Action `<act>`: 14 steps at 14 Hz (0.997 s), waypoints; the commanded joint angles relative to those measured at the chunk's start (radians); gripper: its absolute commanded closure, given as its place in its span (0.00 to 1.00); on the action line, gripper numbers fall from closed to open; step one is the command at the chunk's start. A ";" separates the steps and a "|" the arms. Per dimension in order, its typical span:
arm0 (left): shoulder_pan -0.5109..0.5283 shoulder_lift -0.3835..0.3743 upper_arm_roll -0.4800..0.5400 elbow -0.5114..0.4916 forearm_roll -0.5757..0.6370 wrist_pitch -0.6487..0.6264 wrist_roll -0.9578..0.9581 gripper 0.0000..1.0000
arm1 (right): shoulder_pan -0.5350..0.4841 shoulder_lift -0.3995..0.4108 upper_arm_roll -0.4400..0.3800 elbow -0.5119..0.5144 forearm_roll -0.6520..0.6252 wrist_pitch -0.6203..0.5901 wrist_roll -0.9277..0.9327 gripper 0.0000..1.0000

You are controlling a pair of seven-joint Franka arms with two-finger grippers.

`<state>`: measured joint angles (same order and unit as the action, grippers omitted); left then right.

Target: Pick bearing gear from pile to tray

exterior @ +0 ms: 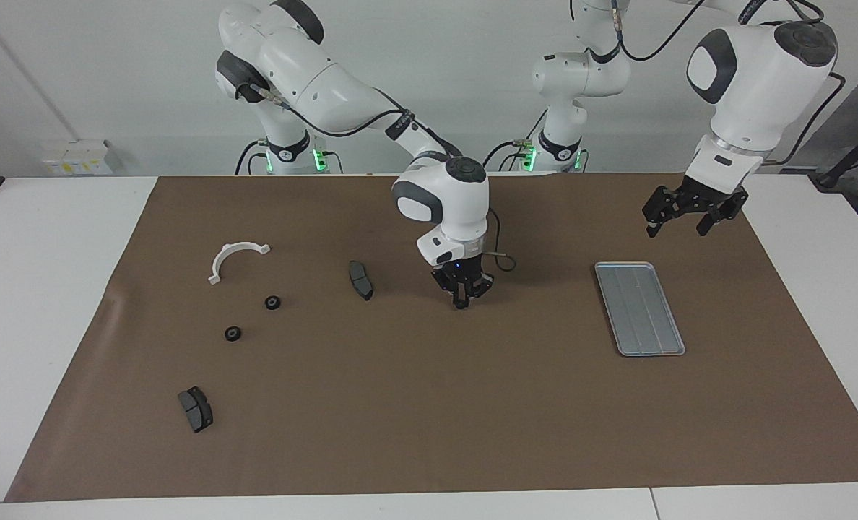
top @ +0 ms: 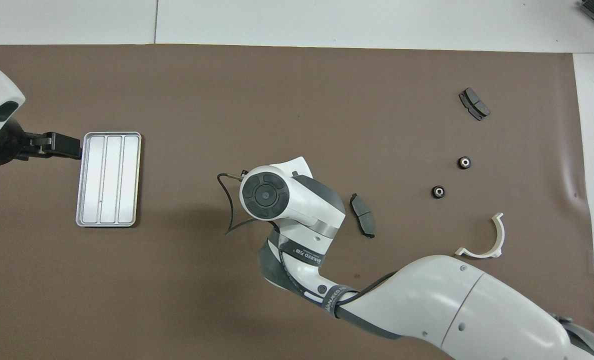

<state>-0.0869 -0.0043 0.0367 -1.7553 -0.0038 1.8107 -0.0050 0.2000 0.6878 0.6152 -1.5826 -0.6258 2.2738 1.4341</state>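
The right arm is reaching out over the middle of the brown mat that is covering the white counter. Its right pincer is pointing straight down and hanging just above bare mat, between the nearer dark pad and the tray. Whether this pincer is apart, together or clamped on a part cannot be told. In the overhead view the arm's own wrist is hiding it.

The left arm is waiting. Its left pincer is hanging in the air with its fingers spread apart and gripping nothing, over the mat by the tray. In the overhead view the left pincer is showing just beside the tray's rim.

The tray is lying flat toward the left arm's end of the counter, and nothing is showing in it.

The pile is lying scattered toward the right arm's end, well apart from the tray:
- Two small black gears are sitting near each other, one nearer to the robots than the other.
- The white half-ring is lying nearer to the robots than both gears.
- A second dark pad is lying farthest from the robots.
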 commanded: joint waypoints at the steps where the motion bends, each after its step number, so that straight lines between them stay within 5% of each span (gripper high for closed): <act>1: -0.043 -0.037 0.003 -0.059 0.002 0.050 -0.093 0.00 | -0.016 0.010 0.021 0.007 -0.025 0.006 0.012 0.00; 7: -0.174 0.055 0.003 -0.053 -0.057 0.182 -0.275 0.00 | -0.034 -0.028 0.020 -0.002 -0.075 -0.057 -0.012 0.00; 11: -0.284 0.191 0.005 0.058 -0.062 0.219 -0.360 0.00 | -0.122 -0.206 -0.014 -0.097 -0.023 -0.125 -0.254 0.00; 14: -0.367 0.321 0.008 0.173 -0.062 0.203 -0.409 0.00 | -0.125 -0.329 -0.167 -0.157 0.143 -0.122 -0.549 0.00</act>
<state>-0.3940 0.2047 0.0263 -1.6982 -0.0563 2.0334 -0.3705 0.0908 0.4662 0.5238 -1.6463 -0.5806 2.1367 1.0464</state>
